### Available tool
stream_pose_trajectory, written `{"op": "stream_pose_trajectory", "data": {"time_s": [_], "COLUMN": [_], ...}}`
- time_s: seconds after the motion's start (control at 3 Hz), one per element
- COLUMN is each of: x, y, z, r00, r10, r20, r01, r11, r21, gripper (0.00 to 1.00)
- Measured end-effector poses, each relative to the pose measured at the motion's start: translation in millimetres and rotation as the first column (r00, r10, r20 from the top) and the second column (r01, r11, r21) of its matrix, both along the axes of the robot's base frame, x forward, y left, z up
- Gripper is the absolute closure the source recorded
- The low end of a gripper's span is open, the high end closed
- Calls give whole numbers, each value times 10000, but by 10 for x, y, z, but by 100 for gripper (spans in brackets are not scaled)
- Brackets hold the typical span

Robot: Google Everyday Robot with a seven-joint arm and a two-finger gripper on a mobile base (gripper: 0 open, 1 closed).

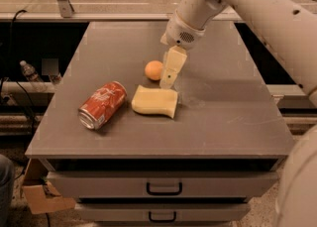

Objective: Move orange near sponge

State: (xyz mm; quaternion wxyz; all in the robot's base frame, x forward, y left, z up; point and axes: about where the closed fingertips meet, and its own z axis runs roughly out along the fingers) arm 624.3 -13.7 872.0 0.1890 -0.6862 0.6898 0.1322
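While on table (233, 122), orange (153, 70) beside gripper (169, 81)

1 camera looks down from above the front edge of the tabletop (223, 122), facing its far edge, fairly near. The tabletop fills mid-frame, with drawers (99, 189) along the bottom. The gripper (168, 82) hangs just above frame centre.

My gripper (168, 80) hangs over a grey table (223, 122). Below it, toward me, are two drawers (99, 190) with black handles. Far to its left is a water bottle (30, 72), and lower left a cardboard box (42, 198).
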Motion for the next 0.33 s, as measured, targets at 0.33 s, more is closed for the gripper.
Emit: {"op": "stream_pose_trajectory", "data": {"time_s": [0.33], "x": [-258], "y": [-212], "z": [203], "r00": [9962], "r10": [-700], "r20": [527], "r01": [708], "r11": [9974], "r21": [-137], "gripper": [0]}}
